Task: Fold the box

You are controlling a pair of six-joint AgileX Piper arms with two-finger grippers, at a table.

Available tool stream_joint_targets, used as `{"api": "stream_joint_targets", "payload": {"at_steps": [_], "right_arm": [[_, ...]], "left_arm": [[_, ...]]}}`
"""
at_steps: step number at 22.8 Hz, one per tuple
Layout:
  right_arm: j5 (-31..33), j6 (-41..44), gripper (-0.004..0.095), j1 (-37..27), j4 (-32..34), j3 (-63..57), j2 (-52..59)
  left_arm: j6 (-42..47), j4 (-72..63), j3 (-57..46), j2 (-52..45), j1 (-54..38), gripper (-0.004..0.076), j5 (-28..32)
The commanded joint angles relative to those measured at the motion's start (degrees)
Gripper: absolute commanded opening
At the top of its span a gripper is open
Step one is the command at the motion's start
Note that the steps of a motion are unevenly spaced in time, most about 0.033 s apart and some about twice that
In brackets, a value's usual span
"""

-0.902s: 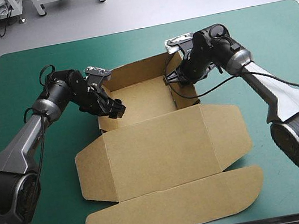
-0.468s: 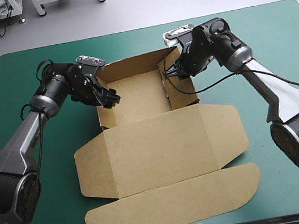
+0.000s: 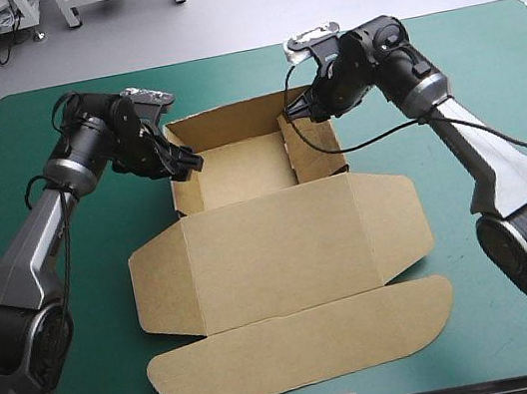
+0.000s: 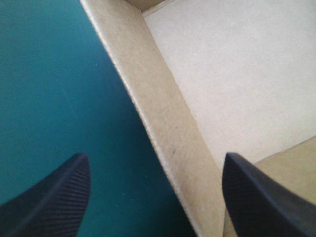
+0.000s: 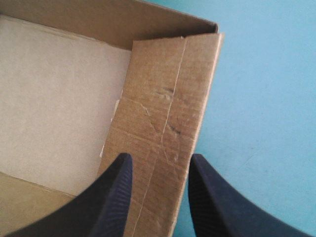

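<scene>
Checking the left gripper first: found its fingers spread wide and holding nothing. They sit astride the left wall of the box, one finger over the teal-green cover, the other over the tray floor. Found the right gripper with fingers only narrowly parted, poised above the folded-in right wall close to its far corner. Saw the board face-on in the gap, so judged it not clamped. Placed the box mid-counter: tray part toward the far edge with walls raised, lid and rounded flap lying flat toward the near edge.

Compared against the earlier high views:
- Logged the left gripper as previously inside the tray, low at the near end of the left wall; now drawn outward and farther along that wall.
- Logged the right gripper as previously lower, against the right wall's inner face; now lifted and shifted toward the far corner.
- Noted the right wall still slanting, no squarer than before, with neither side wall in a grip.

Took this to mean the side-wall tuck is not yet finished, with both arms backing off. Marked the lid and flap as not yet worked. Flagged creases on the right wall panel as a possible spring-back risk.
</scene>
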State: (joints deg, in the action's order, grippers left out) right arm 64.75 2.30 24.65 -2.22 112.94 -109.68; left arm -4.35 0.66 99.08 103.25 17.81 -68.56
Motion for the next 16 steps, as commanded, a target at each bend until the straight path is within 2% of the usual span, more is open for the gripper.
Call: {"api": "stream_joint_targets", "payload": {"at_steps": [1, 3, 7, 8, 9, 12, 16], "right_arm": [[2.8, -1.1, 0.0355, -0.1, 2.2, 6.5, 3.2], [6.6, -1.1, 0.0355, -0.1, 3.6, 8.9, 3.2], [6.9, 1.7, 0.0355, -0.2, 4.3, 9.0, 3.6], [6.9, 1.7, 0.0355, -0.2, 4.3, 8.0, 3.1], [6.9, 1.7, 0.0355, -0.2, 4.3, 6.6, 2.6], [6.9, 2.2, 0.0355, -0.2, 3.9, 5.1, -0.1], [6.6, 2.0, 0.0355, -0.2, 2.2, 5.0, -4.0]], "left_arm": [[0.7, -1.2, 7.0, -4.1, 0.2, 0.0422, -5.4], [0.6, -4.7, 8.1, -6.8, 0.2, 0.0326, -5.4], [-2.2, -12.0, 8.2, -13.5, 0.2, 0.0129, -5.4], [-2.8, -13.6, 8.2, -17.1, 0.2, 0.0027, -5.4], [-2.9, -13.3, 8.0, -20.6, 0.2, -0.0007, -5.4], [-3.0, -12.9, 3.4, -29.0, 0.2, -0.0009, -5.4], [-3.0, -12.9, -7.9, -41.9, 0.2, -0.0009, -5.4]]}}
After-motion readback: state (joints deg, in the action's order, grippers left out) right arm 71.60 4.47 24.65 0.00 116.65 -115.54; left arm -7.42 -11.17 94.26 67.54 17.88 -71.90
